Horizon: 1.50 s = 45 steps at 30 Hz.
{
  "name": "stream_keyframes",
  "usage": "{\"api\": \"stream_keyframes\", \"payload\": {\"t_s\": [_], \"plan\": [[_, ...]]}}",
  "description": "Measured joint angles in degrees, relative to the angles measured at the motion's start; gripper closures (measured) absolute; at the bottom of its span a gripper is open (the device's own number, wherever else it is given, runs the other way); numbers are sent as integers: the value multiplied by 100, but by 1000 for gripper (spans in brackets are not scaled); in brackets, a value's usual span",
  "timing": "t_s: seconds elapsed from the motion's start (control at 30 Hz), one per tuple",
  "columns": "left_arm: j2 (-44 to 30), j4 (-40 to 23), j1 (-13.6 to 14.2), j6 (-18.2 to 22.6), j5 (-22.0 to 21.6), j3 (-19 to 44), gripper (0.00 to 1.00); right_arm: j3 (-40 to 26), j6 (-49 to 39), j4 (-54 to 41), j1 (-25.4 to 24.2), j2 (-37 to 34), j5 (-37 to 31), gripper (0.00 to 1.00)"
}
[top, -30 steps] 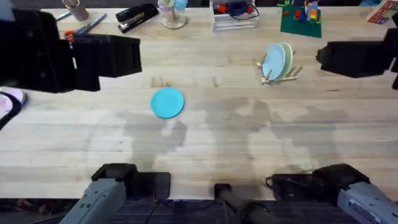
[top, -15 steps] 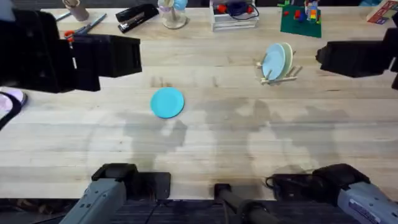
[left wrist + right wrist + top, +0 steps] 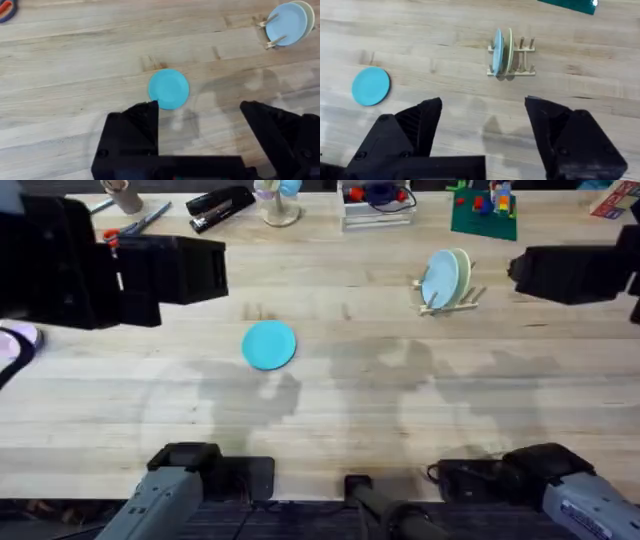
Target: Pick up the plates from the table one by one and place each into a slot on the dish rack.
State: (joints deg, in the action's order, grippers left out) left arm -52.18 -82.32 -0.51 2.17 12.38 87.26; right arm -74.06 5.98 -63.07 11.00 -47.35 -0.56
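Looking down from overhead, we see the turquoise plate (image 3: 269, 344) lying flat on the wooden table (image 3: 330, 410), left of the middle and well apart from everything else. The dish rack (image 3: 447, 293) stands toward the far right of the table, and it holds two plates on edge: a light-blue plate (image 3: 440, 279) in front and the cream plate (image 3: 461, 270) touching close behind it. Both upright plates sit between the thin dowels, with a few bare dowels beside them.

Our left gripper (image 3: 200, 107) hangs above the table with its two black fingers spread wide and nothing between them; in the left wrist view the turquoise plate (image 3: 169, 89) lies just beyond the gap, nearer the one finger. The dish rack (image 3: 272, 34) shows far off in that view, its pale plates leaning together.

Our right gripper (image 3: 484, 102) is likewise spread wide and holds nothing. In the right wrist view the dish rack (image 3: 512, 59) stands past the fingers, with the light-blue plate (image 3: 498, 50) and the cream plate (image 3: 509, 51) side by side in neighbouring slots, and the turquoise plate (image 3: 370, 86) lies flat on the wood well off to the side.

Along the far edge of the table we see a black stapler (image 3: 219, 204), scissors (image 3: 138, 223) and a green board (image 3: 484, 213) with small coloured pieces on it.
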Motion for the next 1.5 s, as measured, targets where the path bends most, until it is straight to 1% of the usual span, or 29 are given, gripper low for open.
{"api": "stream_keyframes", "payload": {"t_s": [0.03, 0.07, 0.13, 0.17, 0.2, 0.23, 0.27, 0.3, 0.6, 0.77, 0.9, 1.0, 1.1, 1.17, 1.3, 1.5], "plan": [[0, 0, 0, 0, 0, 0, 8, 0, -1, 0, 0, 0, 2, 8], [0, -2, 0, -8, 1, 0, 53, 0, 0, 0, 0, -1, 2, 8], [0, 2, 0, -4, -2, 0, 327, 0, 0, 2, 0, -1, 0, 8], [0, -1, 0, 1, -2, 0, 492, 0, -1, 2, 0, -1, 1, 7], [0, 0, 0, 2, -2, 0, 626, 0, 0, 2, 0, -2, 2, 7], [0, 0, 0, 2, -2, 0, 794, 0, 0, 2, 0, 0, 2, 7], [0, 0, 0, 27, -6, 0, 916, 0, 0, 2, 0, 0, 2, 7], [0, -4, 0, 18, 0, 0, 946, 0, 0, 2, 0, 0, 2, 7], [0, -218, 0, 14, -2, 0, 961, 0, 0, 2, 0, 0, 2, 8], [-33, -471, 0, -97, 4, 0, 961, 0, 0, 2, 0, 0, 2, 8], [-268, -698, 0, -131, 9, -1, 959, 0, 0, 4, 0, -2, 2, 7], [-469, -644, 0, -136, 24, -83, 959, 0, 0, 4, 0, -2, 2, 7], [-529, -566, -27, -177, 55, -361, 958, 0, 0, 4, 0, 0, 2, 8], [-522, -502, -104, -192, 149, -617, 958, 0, 0, 4, 0, -1, 1, 7], [-518, -182, -343, -195, 424, -1183, 957, 0, 0, 4, 0, 0, 2, 7], [-519, 128, -746, -32, 935, -2004, 957, 0, 0, 4, 0, -2, 2, 9]]}}
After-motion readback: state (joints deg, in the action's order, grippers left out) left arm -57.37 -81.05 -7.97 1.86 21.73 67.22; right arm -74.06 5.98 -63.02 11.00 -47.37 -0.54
